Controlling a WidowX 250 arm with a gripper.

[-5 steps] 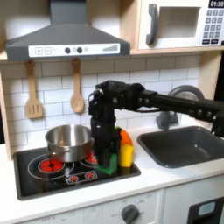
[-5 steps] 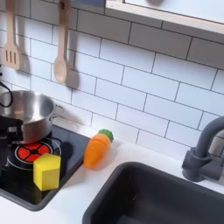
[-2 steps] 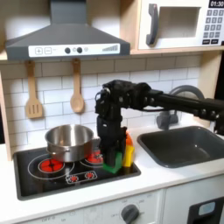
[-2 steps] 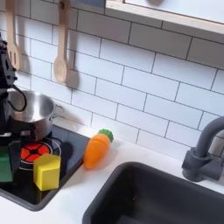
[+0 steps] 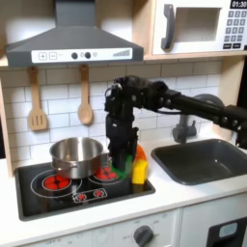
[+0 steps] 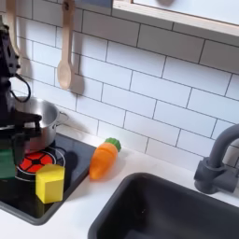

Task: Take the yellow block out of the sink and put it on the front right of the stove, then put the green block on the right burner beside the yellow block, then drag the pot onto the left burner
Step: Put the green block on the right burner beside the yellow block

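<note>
**Green block at the right burner, gripper over it**

In the first exterior view, the black gripper (image 5: 122,154) of the WidowX arm hangs above the right burner (image 5: 108,174) of the flat black toy stove (image 5: 39,198). The small bright green block (image 5: 121,172) sits at the fingertips; whether the fingers are clamped on it or apart cannot be told.

Just to the first exterior view's right of the green block stands the small plain yellow block (image 5: 140,171), at the stove's front right part. In the second exterior view the yellow block (image 6: 49,183) rests upright on the black cooktop beside the red rings, and a bit of green (image 6: 7,165) shows at the second exterior view's left edge.

The shiny round stainless-steel pot (image 5: 75,154) stands at the back of the stove, between the left burner (image 5: 55,180) and the right burner.

An orange carrot-like toy (image 6: 104,159) with a green tip lies on the white counter, between the stove and the dark sink (image 6: 177,213).
</note>
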